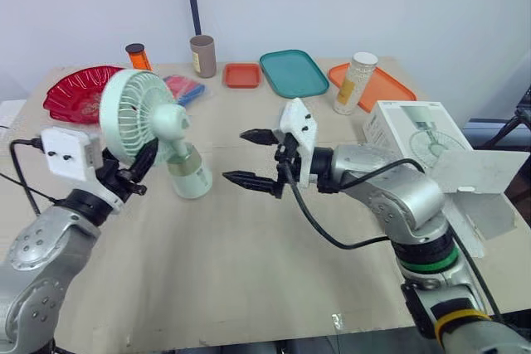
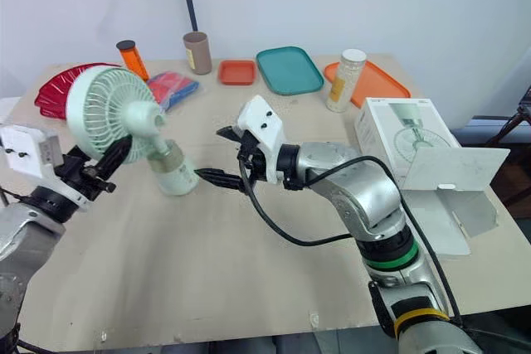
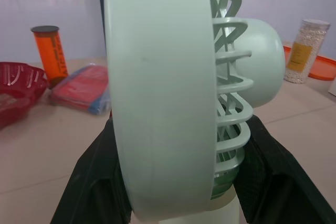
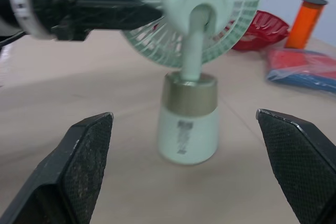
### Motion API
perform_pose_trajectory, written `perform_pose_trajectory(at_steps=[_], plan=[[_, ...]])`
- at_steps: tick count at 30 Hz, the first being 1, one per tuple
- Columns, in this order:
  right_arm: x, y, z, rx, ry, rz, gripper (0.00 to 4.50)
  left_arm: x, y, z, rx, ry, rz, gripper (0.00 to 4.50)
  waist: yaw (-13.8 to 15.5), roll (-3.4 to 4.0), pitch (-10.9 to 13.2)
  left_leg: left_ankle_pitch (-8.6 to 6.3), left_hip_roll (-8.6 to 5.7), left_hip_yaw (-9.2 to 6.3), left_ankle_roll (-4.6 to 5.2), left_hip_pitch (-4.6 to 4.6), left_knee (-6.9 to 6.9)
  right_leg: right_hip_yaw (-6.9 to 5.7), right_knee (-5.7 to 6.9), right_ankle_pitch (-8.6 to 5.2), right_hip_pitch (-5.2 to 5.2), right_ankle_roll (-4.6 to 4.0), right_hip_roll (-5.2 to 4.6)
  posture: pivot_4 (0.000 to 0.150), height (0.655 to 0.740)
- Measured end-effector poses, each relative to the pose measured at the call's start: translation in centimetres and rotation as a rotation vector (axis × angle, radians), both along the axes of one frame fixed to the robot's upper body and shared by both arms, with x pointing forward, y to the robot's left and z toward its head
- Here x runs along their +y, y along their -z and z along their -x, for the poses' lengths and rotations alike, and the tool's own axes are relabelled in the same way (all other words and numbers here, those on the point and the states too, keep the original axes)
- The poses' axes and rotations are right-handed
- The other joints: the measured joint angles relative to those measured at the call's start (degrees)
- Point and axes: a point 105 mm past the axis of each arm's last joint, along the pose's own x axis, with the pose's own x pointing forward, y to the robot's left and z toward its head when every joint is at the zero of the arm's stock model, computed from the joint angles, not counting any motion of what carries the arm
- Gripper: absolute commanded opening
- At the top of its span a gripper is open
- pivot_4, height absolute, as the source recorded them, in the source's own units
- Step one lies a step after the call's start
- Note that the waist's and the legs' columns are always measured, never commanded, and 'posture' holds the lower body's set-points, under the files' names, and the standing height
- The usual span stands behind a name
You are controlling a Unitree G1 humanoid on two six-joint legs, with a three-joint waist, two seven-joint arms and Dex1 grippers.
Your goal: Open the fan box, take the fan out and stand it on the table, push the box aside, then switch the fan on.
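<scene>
- Fan [image 1: 143, 115] of pale green plastic, with a round grilled head on a thin neck over a stubby base with a gold band, is left of centre, the pale wooden bench [image 1: 249, 271] beneath it. I cannot tell whether its underside sits flat on the bench or is clear of it.
- Left gripper [image 1: 139, 163], at the left of the frame, is clamped on the lower rim of the fan's head, with one black finger on either face. In the head views the far finger is mostly hidden behind the grille.
- Right gripper [image 1: 238, 156], mid-frame, is spread wide and holds nothing. Its tips point at the fan's base and are just short of it.
- White cardboard fan box [image 1: 411, 132] lies at the right of the frame, well apart from the fan, with its flap [image 1: 489, 173] open. Its inside cannot be seen.
- Grey mark [image 4: 181, 129] on the front of the base cannot be made out as either a switch or a label.
- Red scalloped bowl [image 1: 70, 93] at the upper left is partly covered by the fan's head.
</scene>
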Motion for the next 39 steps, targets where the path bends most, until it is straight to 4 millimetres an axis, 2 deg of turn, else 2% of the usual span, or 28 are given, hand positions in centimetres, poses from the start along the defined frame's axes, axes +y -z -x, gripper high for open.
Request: perform_pose_trajectory(at_steps=[4, 6, 7, 13, 25, 36, 39], plan=[[0.9, 0.5, -1.0, 0.001, 0.027, -0.003, 4.50, -0.9, 0.3, -0.3, 0.020, 0.015, 0.026, 1.93, 0.00, 0.00, 0.00, 0.07, 0.00, 0.01, -0.13, -0.13, 0.00, 0.01, 0.02, 0.09, -0.13, 0.00, 0.00, 0.150, 0.7400], [1.3, 0.6, -1.4, -0.004, 0.042, -0.008, 4.50, -1.4, 0.0, -0.5, 0.015, 0.022, 0.031, 1.93, 0.01, 0.00, 0.00, 0.09, -0.01, 0.00, -0.16, -0.18, 0.01, 0.01, 0.04, 0.10, -0.18, 0.00, -0.01, 0.150, 0.7400], [2.3, 1.1, -1.9, 0.007, 0.050, -0.010, 4.50, -2.2, -0.7, -0.8, -0.005, 0.037, 0.051, 1.93, 0.01, -0.01, 0.00, 0.11, -0.01, 0.01, -0.20, -0.20, 0.01, 0.01, 0.04, 0.12, -0.20, 0.01, -0.01, 0.150, 0.7400], [3.5, 1.8, -2.3, 0.018, 0.052, -0.013, 4.50, -3.6, -0.3, -0.6, 0.020, 0.075, 0.051, 1.93, -0.04, 0.00, -0.01, 0.25, -0.01, 0.04, -0.45, -0.31, 0.00, 0.05, 0.07, 0.13, -0.36, 0.00, -0.02, 0.150, 0.7400], [4.3, 1.5, -2.8, -0.012, 0.058, -0.011, 4.50, -4.0, 0.0, -0.2, 0.029, 0.090, 0.039, 1.93, -0.04, 0.00, -0.01, 0.24, -0.01, 0.04, -0.42, -0.31, 0.00, 0.05, 0.09, 0.15, -0.36, -0.01, -0.01, 0.150, 0.7400], [4.8, 2.5, -3.2, 0.009, 0.079, 0.013, 4.50, -4.6, 0.4, -0.3, 0.033, 0.091, 0.016, 1.93, -0.04, 0.00, -0.01, 0.24, -0.01, 0.04, -0.42, -0.31, 0.00, 0.05, 0.10, 0.15, -0.37, -0.01, 0.00, 0.150, 0.7400], [5.0, 2.6, -3.1, 0.011, 0.070, 0.015, 3.71, -4.6, 0.5, -0.2, 0.031, 0.085, 0.014, 1.93, -0.05, 0.00, -0.01, 0.24, -0.01, 0.04, -0.42, -0.31, 0.00, 0.05, 0.10, 0.15, -0.37, -0.01, 0.00, 0.150, 0.7400]])
